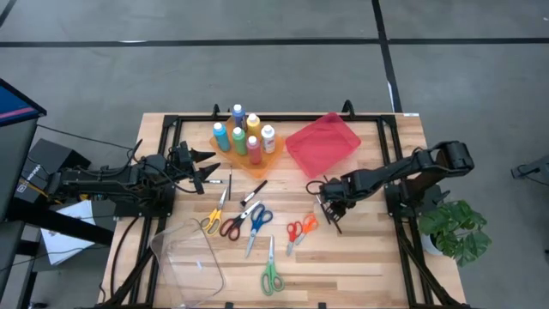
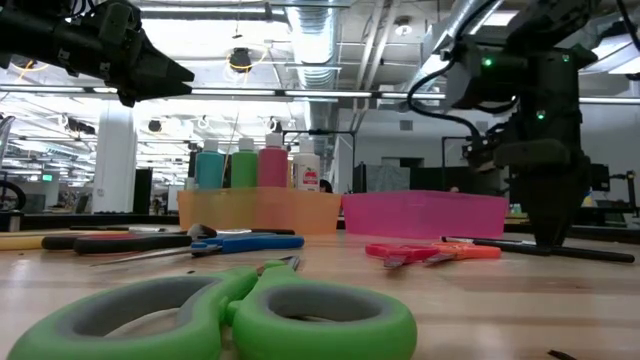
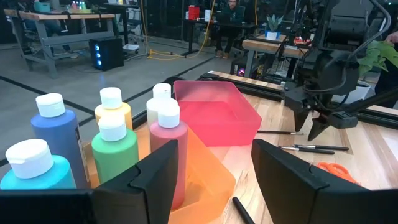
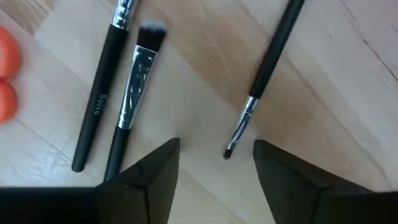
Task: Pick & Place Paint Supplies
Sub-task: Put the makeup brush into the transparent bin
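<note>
Right end effector (image 4: 216,155) fingers apart over thin brush (image 4: 264,74), nothing held; scissors (image 1: 273,273), brushes probably all unplaced.

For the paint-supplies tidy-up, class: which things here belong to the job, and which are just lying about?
Job: paint bottles, brushes, green scissors, orange scissors, blue scissors.
Lying about: potted plant, papers.

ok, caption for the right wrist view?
Right gripper, open, hovers over three dark-handled brushes lying on the wooden table.
</note>
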